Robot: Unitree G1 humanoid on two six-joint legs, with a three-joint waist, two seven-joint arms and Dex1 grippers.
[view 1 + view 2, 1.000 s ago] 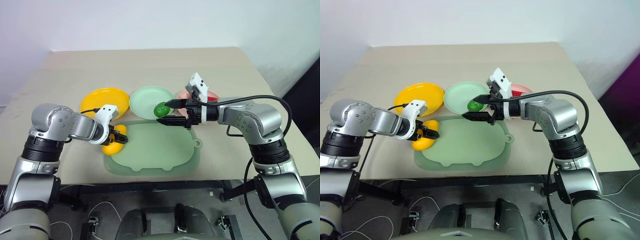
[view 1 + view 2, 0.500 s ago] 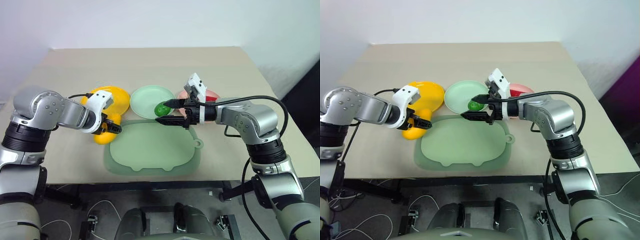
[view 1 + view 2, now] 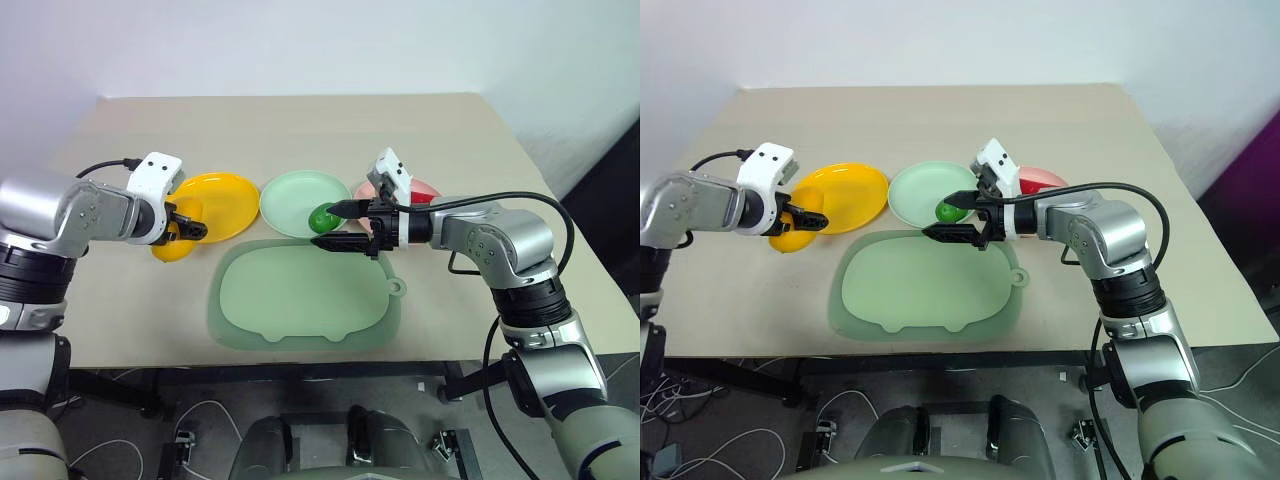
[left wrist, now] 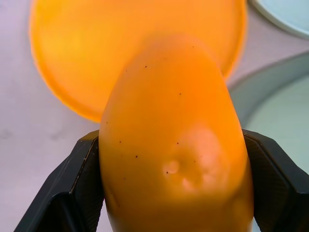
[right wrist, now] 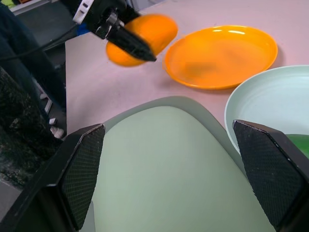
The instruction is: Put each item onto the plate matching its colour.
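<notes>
The yellow mango (image 3: 170, 244) hangs in my left gripper (image 3: 186, 230), which is shut on it just off the near-left rim of the yellow plate (image 3: 222, 200). In the left wrist view the mango (image 4: 174, 145) fills the space between both fingers (image 4: 77, 193). A green fruit (image 3: 322, 217) lies at the near edge of the pale green plate (image 3: 295, 195). My right gripper (image 3: 326, 226) stands open and empty near it, pointing left. Behind that wrist sits the pink plate (image 3: 1048, 178) with something red on it, mostly hidden.
A large pale green mat (image 3: 300, 300) with a tab lies in front of the plates, near the table's front edge. Bare tabletop (image 3: 300, 130) stretches behind the plates and to the far left and right.
My left gripper has lifted the mango off the mat's left edge and carried it up and to the left, to beside the yellow plate. The right arm has kept still.
</notes>
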